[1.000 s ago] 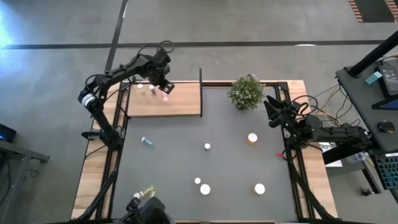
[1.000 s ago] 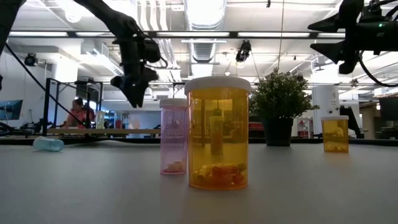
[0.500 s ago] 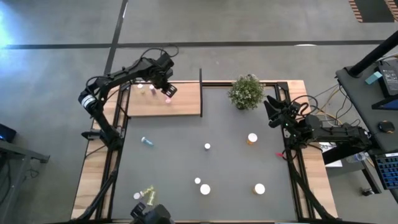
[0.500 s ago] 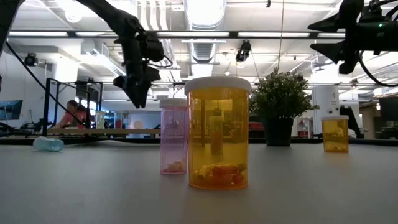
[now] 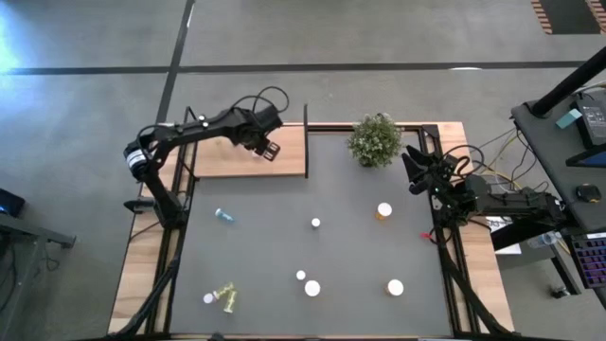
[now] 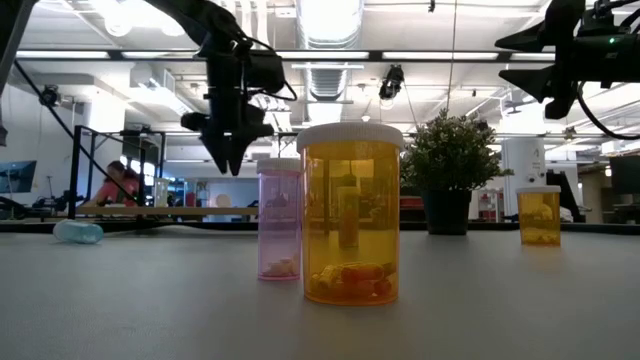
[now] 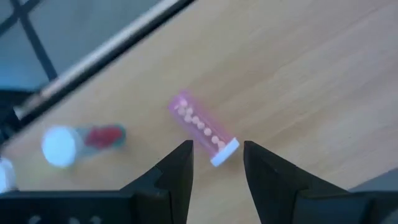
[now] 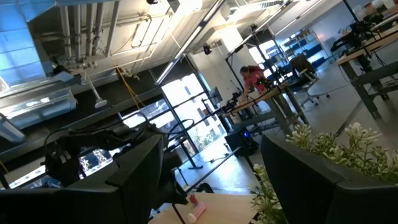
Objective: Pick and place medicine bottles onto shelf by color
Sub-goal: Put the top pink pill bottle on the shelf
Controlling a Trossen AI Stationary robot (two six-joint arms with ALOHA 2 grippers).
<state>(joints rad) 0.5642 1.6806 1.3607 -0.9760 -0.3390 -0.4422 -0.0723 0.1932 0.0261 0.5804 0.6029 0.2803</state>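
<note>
Hovering left gripper (image 7: 216, 163) jaws parted, empty | pink bottle (image 7: 203, 127) lying on shelf (image 7: 298, 74) | right gripper (image 5: 414, 169) jaws open

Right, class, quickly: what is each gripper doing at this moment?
Left gripper: open, empty, above the pink bottle lying on the shelf.
Right gripper: open, empty, beside the plant.
</note>
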